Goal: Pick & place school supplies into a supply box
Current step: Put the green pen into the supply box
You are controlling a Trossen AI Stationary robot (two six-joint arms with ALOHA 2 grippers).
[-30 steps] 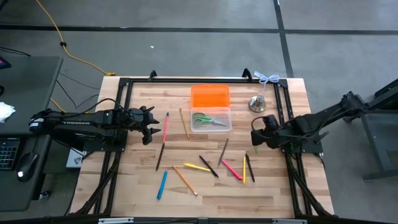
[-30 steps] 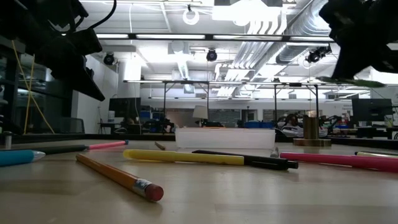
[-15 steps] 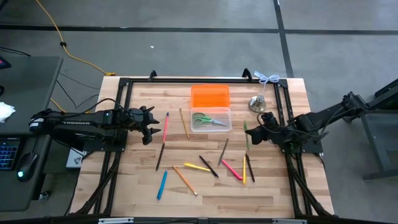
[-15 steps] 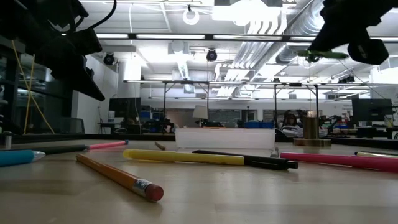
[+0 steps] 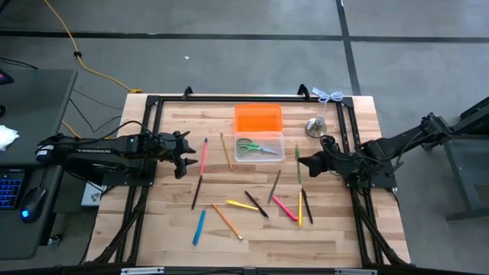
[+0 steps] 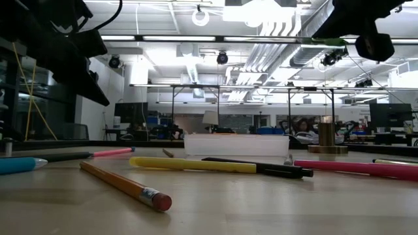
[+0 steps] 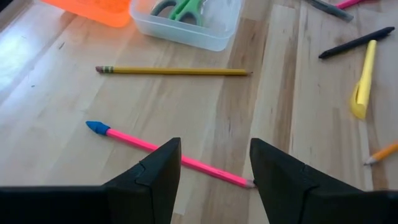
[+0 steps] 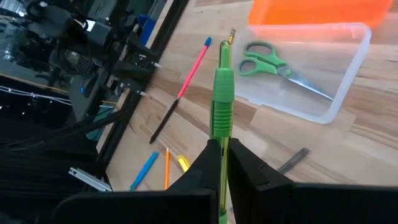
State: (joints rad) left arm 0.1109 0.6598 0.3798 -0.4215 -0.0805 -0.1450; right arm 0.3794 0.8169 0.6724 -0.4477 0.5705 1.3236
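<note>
Gripping green pen (image 8: 222, 93), tip toward supply box (image 8: 311, 68)

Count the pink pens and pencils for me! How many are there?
2. One pink pencil lies on the table beside the left gripper. The other pink pen lies near the table's front, among the yellow and black ones.

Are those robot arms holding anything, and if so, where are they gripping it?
The right gripper pinches a green pen near its lower end. The left gripper holds nothing.
</note>
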